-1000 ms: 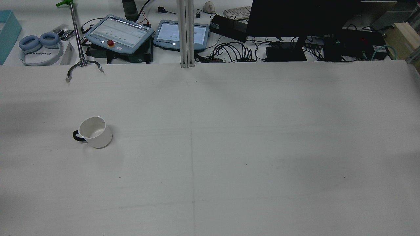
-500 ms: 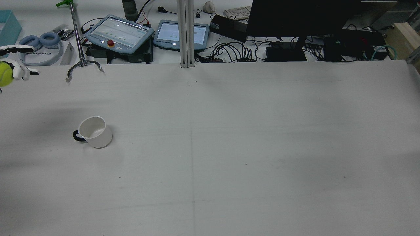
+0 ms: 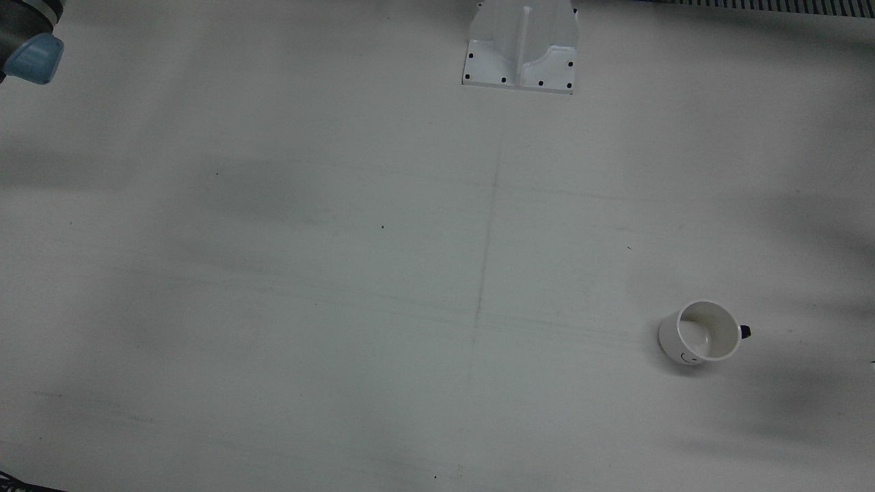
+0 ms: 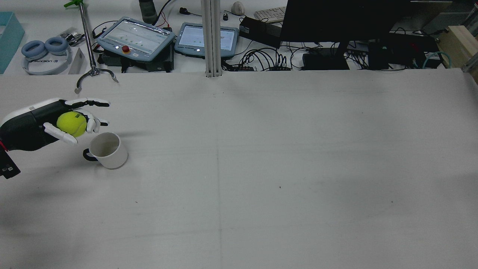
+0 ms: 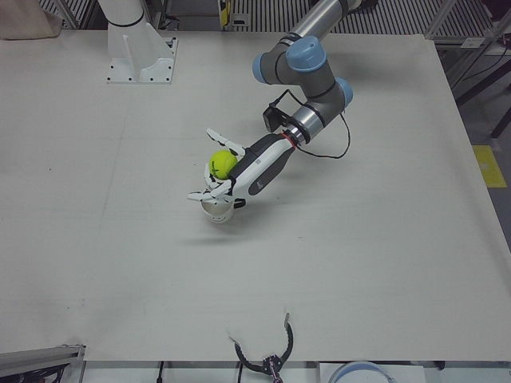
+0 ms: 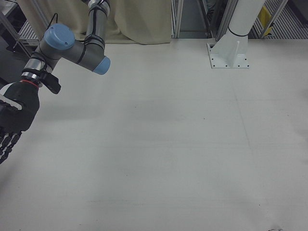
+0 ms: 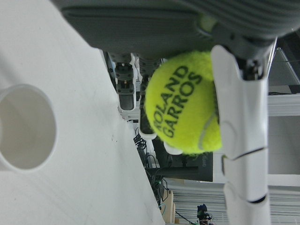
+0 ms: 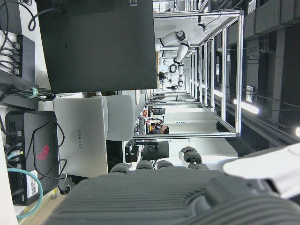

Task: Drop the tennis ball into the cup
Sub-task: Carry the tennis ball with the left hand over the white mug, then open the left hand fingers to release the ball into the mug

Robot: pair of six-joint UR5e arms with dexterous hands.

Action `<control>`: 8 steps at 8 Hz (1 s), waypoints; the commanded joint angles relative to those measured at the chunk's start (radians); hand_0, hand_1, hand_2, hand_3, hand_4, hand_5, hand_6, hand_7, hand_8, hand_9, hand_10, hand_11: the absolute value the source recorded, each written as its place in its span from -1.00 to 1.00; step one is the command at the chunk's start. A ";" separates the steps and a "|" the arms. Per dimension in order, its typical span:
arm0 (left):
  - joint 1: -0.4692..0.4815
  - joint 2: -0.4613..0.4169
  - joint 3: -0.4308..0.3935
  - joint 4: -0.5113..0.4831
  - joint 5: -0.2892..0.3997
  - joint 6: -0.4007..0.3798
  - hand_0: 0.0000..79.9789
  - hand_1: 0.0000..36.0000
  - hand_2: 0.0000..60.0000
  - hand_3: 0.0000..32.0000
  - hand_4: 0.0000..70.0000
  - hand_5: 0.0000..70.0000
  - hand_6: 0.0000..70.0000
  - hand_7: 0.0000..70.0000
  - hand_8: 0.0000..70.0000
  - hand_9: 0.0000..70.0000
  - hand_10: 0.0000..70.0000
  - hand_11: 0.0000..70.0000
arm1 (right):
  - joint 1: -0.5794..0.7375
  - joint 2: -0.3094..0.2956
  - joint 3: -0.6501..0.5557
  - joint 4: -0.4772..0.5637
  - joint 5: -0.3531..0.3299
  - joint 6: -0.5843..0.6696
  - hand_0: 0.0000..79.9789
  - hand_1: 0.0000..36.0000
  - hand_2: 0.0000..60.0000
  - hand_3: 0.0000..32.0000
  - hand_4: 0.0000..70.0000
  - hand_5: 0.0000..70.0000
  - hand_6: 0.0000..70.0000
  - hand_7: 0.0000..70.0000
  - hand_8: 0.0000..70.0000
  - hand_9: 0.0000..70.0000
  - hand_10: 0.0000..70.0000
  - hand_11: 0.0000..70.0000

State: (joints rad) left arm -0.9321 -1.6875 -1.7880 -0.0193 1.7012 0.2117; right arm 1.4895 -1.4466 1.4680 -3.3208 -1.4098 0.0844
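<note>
A white cup (image 4: 108, 150) with a dark handle stands upright on the left half of the table; it also shows in the front view (image 3: 704, 333) and the left-front view (image 5: 216, 207). My left hand (image 4: 41, 127) is shut on a yellow tennis ball (image 4: 71, 124) and holds it in the air just beside and above the cup's rim, on the handle side. The left-front view shows the ball (image 5: 223, 163) above the cup. The left hand view shows the ball (image 7: 183, 103) in the fingers and the cup's empty mouth (image 7: 23, 129). My right hand (image 6: 13, 122) hangs at the far side, fingers spread, empty.
A grabber tool (image 4: 95, 73), two teach pendants (image 4: 136, 37), headphones (image 4: 44, 52) and cables lie beyond the table's far edge. A metal post (image 4: 211, 37) stands at the back centre. An arm pedestal (image 3: 521, 44) sits at the table edge.
My left hand came in from the left edge with the ball and moved right and down to beside the cup. The cup has not moved.
</note>
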 commanded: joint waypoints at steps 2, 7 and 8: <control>0.050 -0.100 0.104 -0.005 -0.008 -0.001 0.41 -0.14 -0.90 -1.00 -0.54 -0.43 1.00 1.00 0.09 0.35 -0.61 -0.39 | 0.000 0.000 0.002 0.000 0.000 0.000 -1.00 -1.00 -1.00 -1.00 -1.00 -1.00 -1.00 -1.00 -1.00 -1.00 -1.00 -1.00; 0.041 -0.063 0.116 -0.080 -0.003 -0.008 0.08 -0.44 -0.55 -1.00 -0.81 -0.83 -0.51 -0.98 -0.89 -0.96 -1.00 -1.00 | 0.000 0.000 0.002 0.000 0.000 0.000 -1.00 -1.00 -1.00 -1.00 -1.00 -1.00 -1.00 -1.00 -1.00 -1.00 -1.00 -1.00; 0.041 -0.052 0.114 -0.090 -0.003 -0.009 0.04 -0.49 -0.48 -1.00 -0.83 -0.80 -0.34 -0.99 -0.86 -0.96 -1.00 -1.00 | 0.002 0.000 0.002 0.000 0.000 0.000 -1.00 -1.00 -1.00 -1.00 -1.00 -1.00 -1.00 -1.00 -1.00 -1.00 -1.00 -1.00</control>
State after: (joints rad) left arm -0.8876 -1.7542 -1.6749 -0.0861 1.6967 0.2056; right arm 1.4904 -1.4465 1.4695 -3.3204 -1.4097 0.0843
